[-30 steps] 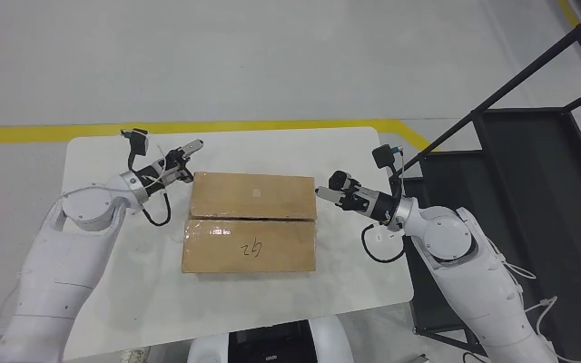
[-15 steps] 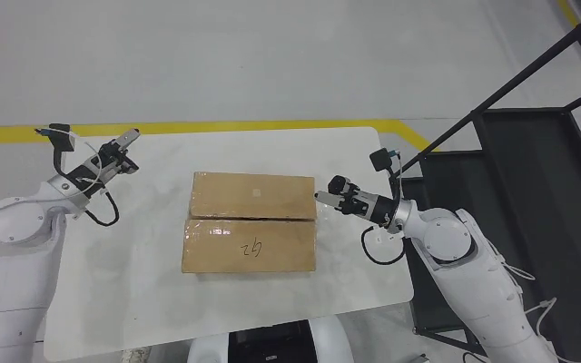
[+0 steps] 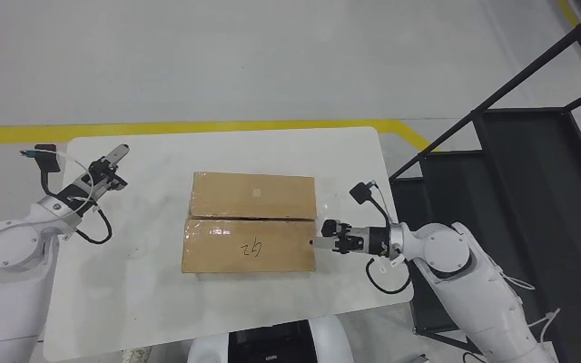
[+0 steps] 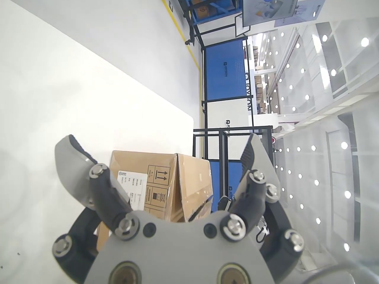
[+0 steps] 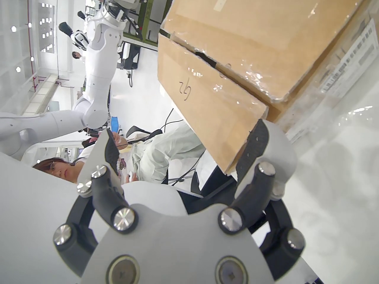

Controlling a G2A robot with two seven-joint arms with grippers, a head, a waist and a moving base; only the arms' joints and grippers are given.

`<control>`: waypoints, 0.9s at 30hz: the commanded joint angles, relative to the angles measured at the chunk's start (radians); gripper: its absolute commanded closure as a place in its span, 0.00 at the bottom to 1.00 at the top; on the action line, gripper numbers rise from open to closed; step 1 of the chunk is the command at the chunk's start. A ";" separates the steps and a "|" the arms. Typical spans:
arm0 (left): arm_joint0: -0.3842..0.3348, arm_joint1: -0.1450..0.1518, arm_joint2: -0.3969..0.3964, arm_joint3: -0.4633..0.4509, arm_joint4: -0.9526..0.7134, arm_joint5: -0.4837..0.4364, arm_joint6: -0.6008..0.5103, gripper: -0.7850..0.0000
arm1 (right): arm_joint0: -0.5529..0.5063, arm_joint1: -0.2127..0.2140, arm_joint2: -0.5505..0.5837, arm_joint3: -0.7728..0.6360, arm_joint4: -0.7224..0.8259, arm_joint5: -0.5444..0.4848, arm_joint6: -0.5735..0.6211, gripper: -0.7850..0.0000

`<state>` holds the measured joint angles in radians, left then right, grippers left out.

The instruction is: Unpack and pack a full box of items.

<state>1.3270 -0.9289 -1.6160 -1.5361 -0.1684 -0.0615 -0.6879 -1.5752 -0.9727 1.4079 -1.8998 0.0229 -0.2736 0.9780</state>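
Note:
A closed cardboard box (image 3: pixel 252 222) lies in the middle of the white table (image 3: pixel 136 272), its two top flaps parted by a dark, open gap, with a handwritten number on the near flap. My left gripper (image 3: pixel 116 154) hovers by the table's far left corner, well away from the box, open and empty; from the left wrist the box (image 4: pixel 160 184) stands beyond the spread fingers of this gripper (image 4: pixel 162 152). My right gripper (image 3: pixel 319 243) is at the box's near right corner, open. In the right wrist view the near flap's corner (image 5: pixel 237 161) sits between the jaws of this gripper (image 5: pixel 183 146), against one finger.
A black metal frame with steps (image 3: pixel 517 172) stands close beside the table's right edge. A yellow floor line (image 3: pixel 227 130) runs behind the table. Bare tabletop lies left of the box and in front of it.
My left arm has pulled back from the box's far left corner to the table's left edge. My right gripper has come down from beside the far flap's right edge toward the near right corner.

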 commanded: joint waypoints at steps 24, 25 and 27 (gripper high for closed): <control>0.000 0.000 0.000 0.000 -0.001 0.000 0.000 0.00 | 0.150 -0.034 -0.138 0.136 0.044 0.123 -0.210 0.00; 0.000 0.000 0.000 0.000 -0.001 0.000 0.000 0.00 | 0.160 -0.037 -0.144 0.144 0.060 0.126 -0.225 0.00; 0.000 0.000 0.000 0.000 -0.001 0.000 0.000 0.00 | 0.180 -0.044 -0.155 0.160 0.100 0.136 -0.259 0.00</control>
<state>1.3269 -0.9290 -1.6156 -1.5361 -0.1691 -0.0616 -0.6883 -1.4063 -1.0129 1.2583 -1.7482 0.0970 -0.1439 0.7391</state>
